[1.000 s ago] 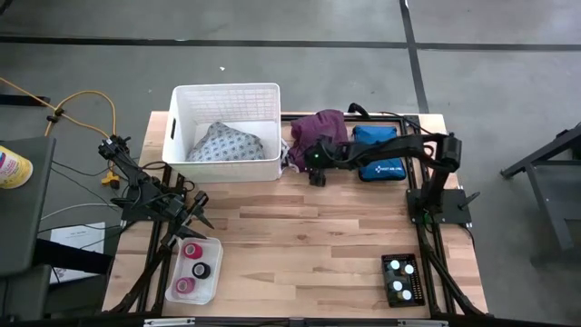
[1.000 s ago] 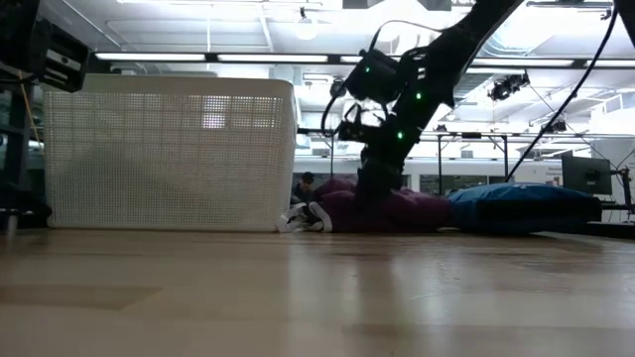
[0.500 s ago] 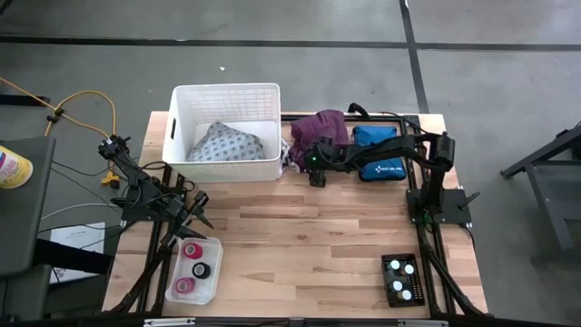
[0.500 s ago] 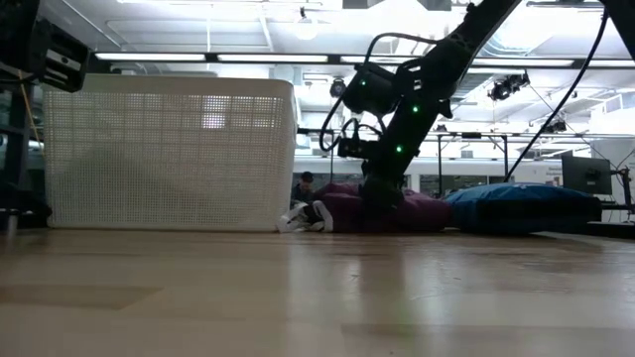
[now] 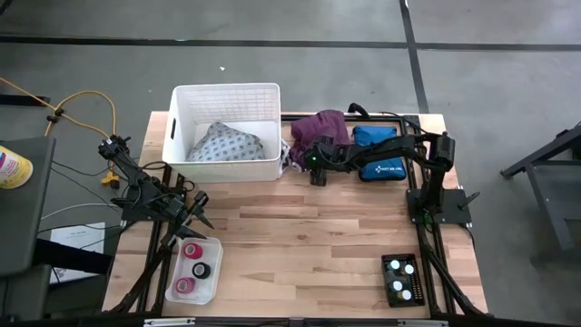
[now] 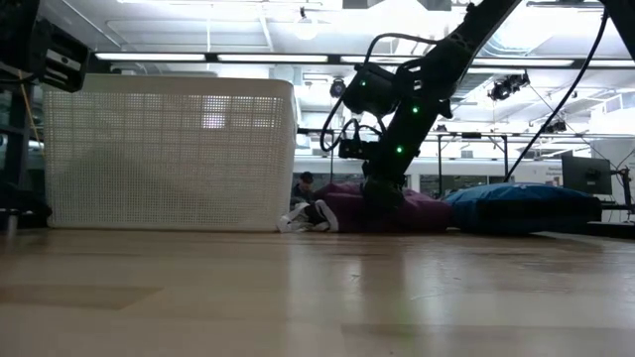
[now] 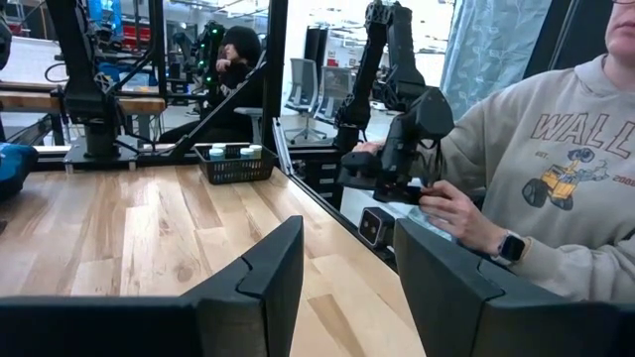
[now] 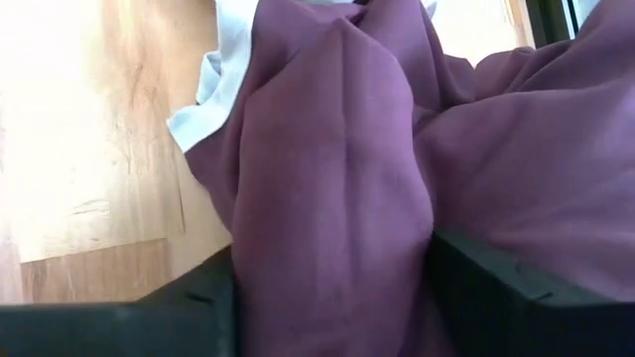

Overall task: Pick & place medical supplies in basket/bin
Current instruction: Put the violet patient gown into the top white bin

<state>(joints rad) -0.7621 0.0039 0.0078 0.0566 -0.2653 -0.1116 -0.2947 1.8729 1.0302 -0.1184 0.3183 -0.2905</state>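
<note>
The right gripper (image 5: 315, 169) presses into the purple garment (image 5: 320, 130) at upper centre of the light wooden table (image 5: 300, 245) — fingers (image 8: 516, 297) closing on a fold — beside the white basket (image 5: 226, 98). The left gripper (image 7: 347, 288), spread apart, faces a seated person (image 7: 536, 169).

Right gripper (image 5: 311, 162) has been closing over the last second, already down at the purple garment's near edge. Low view: wrist has tilted over and lowered, and the fingers now sink into the cloth. A fold of the garment (image 8: 337, 178) is bunched between the fingers (image 8: 189, 297), jaws closing in on both sides of it. The garment's white-trimmed corner (image 6: 303, 216) has shifted slightly on the table (image 6: 317, 288).
</note>
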